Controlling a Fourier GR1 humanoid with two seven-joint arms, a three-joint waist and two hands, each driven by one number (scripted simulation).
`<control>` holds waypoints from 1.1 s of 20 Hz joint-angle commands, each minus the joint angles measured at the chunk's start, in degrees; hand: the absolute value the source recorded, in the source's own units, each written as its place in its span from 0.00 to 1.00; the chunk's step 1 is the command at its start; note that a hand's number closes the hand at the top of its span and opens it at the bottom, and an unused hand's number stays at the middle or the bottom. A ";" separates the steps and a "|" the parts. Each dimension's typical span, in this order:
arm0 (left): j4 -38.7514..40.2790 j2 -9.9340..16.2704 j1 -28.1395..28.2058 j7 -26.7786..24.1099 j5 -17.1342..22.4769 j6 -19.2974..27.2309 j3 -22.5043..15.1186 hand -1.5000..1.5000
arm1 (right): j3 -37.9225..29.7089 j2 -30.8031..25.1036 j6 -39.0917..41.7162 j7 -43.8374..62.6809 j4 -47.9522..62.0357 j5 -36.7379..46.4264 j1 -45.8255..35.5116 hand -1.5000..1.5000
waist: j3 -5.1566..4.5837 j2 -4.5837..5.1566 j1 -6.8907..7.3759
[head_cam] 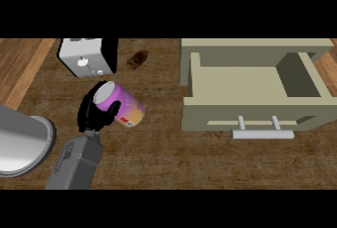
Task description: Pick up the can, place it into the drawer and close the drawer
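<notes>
A purple can (129, 104) with a white lid and an orange lower end is tilted over the brown counter, left of centre. My left hand (92, 116) is shut on it, thumb across its near side and fingers behind it. Whether the can touches the counter I cannot tell. The beige drawer (217, 109) stands pulled open at the right, and nothing shows inside it. Its grey bar handle (262, 133) faces the near edge. The hand and can are about a can's length left of the drawer's front. My right hand does not show.
A white and black toaster-like box (85, 58) stands at the back left. A small brown object (137, 59) lies beside it. A large grey metal cylinder (20, 142) fills the left edge. The beige cabinet top (256, 44) lies behind the drawer.
</notes>
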 commanded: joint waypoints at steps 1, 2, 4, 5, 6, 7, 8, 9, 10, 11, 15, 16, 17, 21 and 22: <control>-11.73 -0.55 2.26 6.14 -0.11 6.10 -6.02 1.00 | 3.70 0.19 -2.58 0.17 -1.29 2.27 -0.13 0.00 | -0.01 0.06 0.12; -12.42 -0.27 2.54 6.38 -1.35 4.43 -4.37 1.00 | -1.79 0.02 2.50 -2.28 3.16 -0.83 0.14 0.00 | -0.02 0.11 -0.11; -17.31 -0.25 2.02 10.18 -1.71 7.72 -6.22 1.00 | 0.38 0.19 -0.64 -0.23 0.32 1.16 -0.47 0.00 | -0.03 0.13 0.01; -20.09 0.30 0.71 14.43 -1.46 8.82 -6.74 1.00 | 0.64 -0.81 -2.48 2.33 -0.85 0.02 -1.36 0.00 | -0.03 0.10 0.15; -19.66 0.11 -1.10 15.63 -2.32 11.39 -6.43 1.00 | 2.23 0.19 -0.79 -1.38 0.04 0.02 1.21 0.00 | -0.02 0.12 -0.26; -19.39 -0.56 -1.08 13.45 -2.64 12.47 -8.61 1.00 | 4.33 0.19 -1.03 -3.83 0.41 3.41 2.02 0.00 | -0.02 0.18 -0.41; -20.83 -0.56 -1.96 16.76 -2.00 14.75 -10.64 1.00 | 3.95 0.19 -3.02 -0.32 -1.08 2.12 0.44 0.00 | -0.04 0.19 -0.31; -22.15 0.07 -5.40 18.90 -3.26 14.59 -8.22 1.00 | -1.10 -0.84 -0.27 -0.21 -1.86 -3.34 2.91 0.00 | -0.03 0.07 -0.61; -22.13 -0.56 -2.73 16.06 -3.51 15.45 -11.25 1.00 | 0.44 -0.71 -2.21 1.21 -0.97 -0.88 -0.69 0.00 | -0.05 0.23 -0.32; -18.56 -0.57 -8.40 17.92 -4.08 17.00 -10.04 1.00 | 0.93 -0.63 -2.25 0.96 0.39 0.12 -1.54 0.00 | -0.04 0.30 -0.50; -22.04 -0.58 -10.92 22.70 -6.01 20.18 -11.87 1.00 | 0.14 -1.95 -3.86 5.96 -3.78 -3.10 -0.96 0.00 | -0.06 0.26 -0.47; -23.03 -0.58 -13.43 24.12 -5.26 25.22 -14.82 1.00 | 1.84 0.14 -0.48 -2.67 1.74 0.80 1.63 0.00 | 0.00 0.18 -0.89; -23.23 0.53 -12.48 25.47 -6.12 21.30 -11.47 1.00 | 6.37 0.15 -5.61 -0.32 -0.51 6.35 -2.78 0.00 | -0.03 0.30 -0.20; -16.36 -0.57 -20.92 25.12 -5.46 25.15 -12.61 1.00 | 1.36 -3.16 -3.20 1.44 1.68 -0.95 -3.17 0.00 | -0.04 0.37 -0.72; -23.83 -0.58 -18.71 30.15 -7.25 26.79 -14.53 1.00 | -0.21 -1.99 -3.50 2.73 -1.15 -3.83 -0.05 0.00 | -0.04 0.16 -0.51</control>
